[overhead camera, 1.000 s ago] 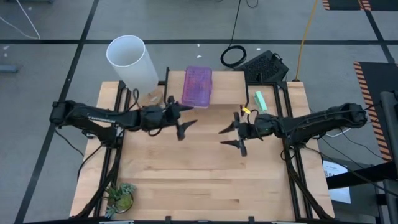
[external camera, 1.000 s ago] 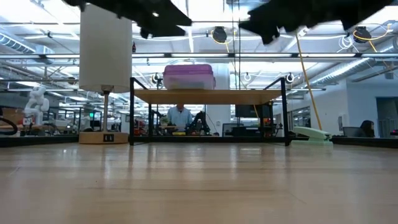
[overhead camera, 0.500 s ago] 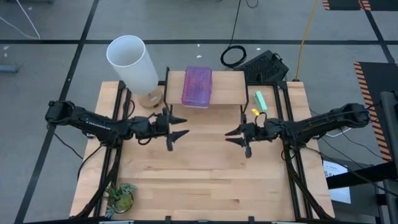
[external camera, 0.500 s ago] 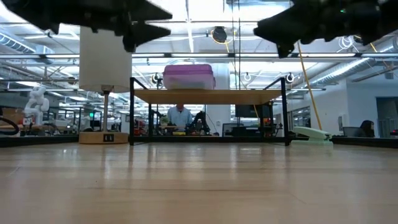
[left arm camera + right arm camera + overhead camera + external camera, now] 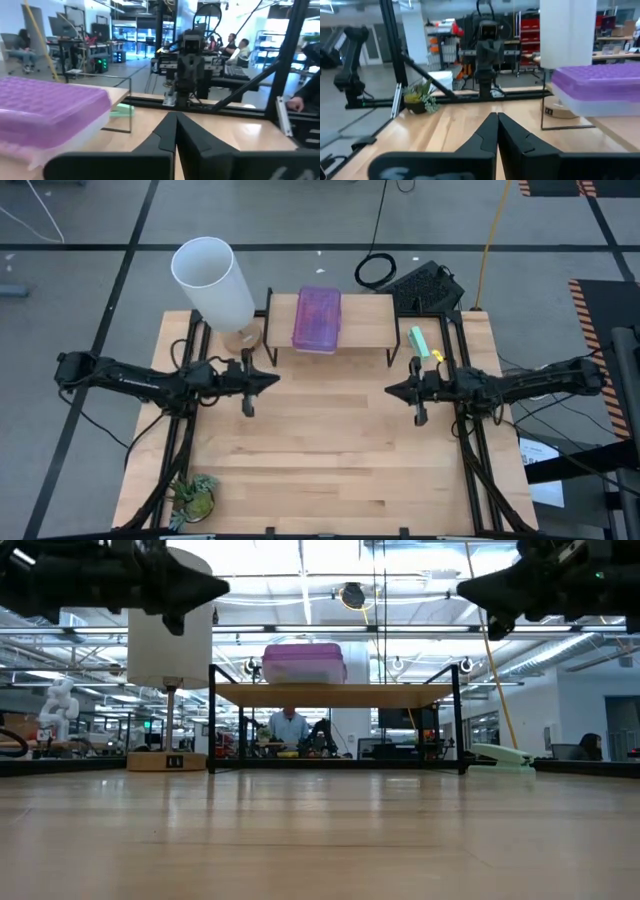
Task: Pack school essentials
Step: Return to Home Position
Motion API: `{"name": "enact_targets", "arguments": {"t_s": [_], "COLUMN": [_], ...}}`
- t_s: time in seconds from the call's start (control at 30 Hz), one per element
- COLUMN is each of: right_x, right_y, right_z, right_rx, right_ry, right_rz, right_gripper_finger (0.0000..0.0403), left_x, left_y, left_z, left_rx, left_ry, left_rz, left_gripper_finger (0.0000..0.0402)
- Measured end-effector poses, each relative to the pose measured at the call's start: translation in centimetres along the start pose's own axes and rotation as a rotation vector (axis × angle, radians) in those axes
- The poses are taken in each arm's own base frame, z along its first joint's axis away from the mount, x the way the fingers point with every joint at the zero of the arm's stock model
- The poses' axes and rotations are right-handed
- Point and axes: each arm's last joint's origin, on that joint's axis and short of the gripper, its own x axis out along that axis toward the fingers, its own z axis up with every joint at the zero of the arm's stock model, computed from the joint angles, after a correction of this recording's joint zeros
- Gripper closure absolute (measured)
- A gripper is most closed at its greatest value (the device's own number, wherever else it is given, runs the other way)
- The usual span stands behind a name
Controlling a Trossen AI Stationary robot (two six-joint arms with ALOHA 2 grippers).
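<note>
Purple translucent plastic case (image 5: 317, 320) with a clear lower half, textured with a grid of small bumps, lies flat on a low wooden shelf with a thin black metal frame (image 5: 380, 330) at the far edge of the light wooden table (image 5: 330, 450). One school stationery item, a stapler, shows loose on the table.

Left gripper (image 5: 268, 379) hangs above the table's left half, pointing toward the middle, its two dark fingers pressed together with nothing between them. Right gripper (image 5: 391, 390) hangs above the right half, pointing back at it, fingers likewise together and holding nothing. The two are well apart.

Tall white cylinder (image 5: 212, 281) stands on a small round wooden base at the far left, just beside the shelf. Mint-green stapler (image 5: 419, 341) lies to the right of the shelf, with a tiny yellow piece (image 5: 437, 355) near it. Green potted plant (image 5: 195, 497) sits at the near left corner. No writing can be read on any item.
</note>
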Motion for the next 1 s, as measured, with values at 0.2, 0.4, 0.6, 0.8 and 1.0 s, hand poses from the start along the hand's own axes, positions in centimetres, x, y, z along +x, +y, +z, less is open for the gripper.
{"name": "enact_targets", "arguments": {"t_s": [0.2,0.4,0.6,0.8,1.0], "right_x": [-1.4,-2.6,-3.9,-4.7,-5.3], "right_y": [-0.1,-0.2,-0.3,-0.3,-0.4], "right_z": [-0.3,-0.3,-0.6,-0.5,-2.3], "right_rx": [-0.005,-0.036,-0.039,-0.043,-0.034], "right_ry": [0.066,0.093,0.127,0.107,0.086], "right_rz": [-0.007,-0.008,-0.009,-0.007,-0.006], "right_gripper_finger": [0.0402,0.0402,0.0403,0.0403,0.0403], "left_x": [-1.0,-1.3,-3.4,-4.4,-4.6], "left_y": [1.0,1.5,1.7,2.0,2.0], "left_z": [-1.0,-1.7,-3.9,-3.9,-4.1], "left_rx": [0.015,-0.015,-0.052,-0.042,-0.027], "left_ry": [-0.002,0.014,0.018,-0.052,-0.011], "left_rz": [0.038,0.051,0.035,0.042,0.041], "left_gripper_finger": [0.0382,0.0397,0.0389,0.0396,0.0392]}}
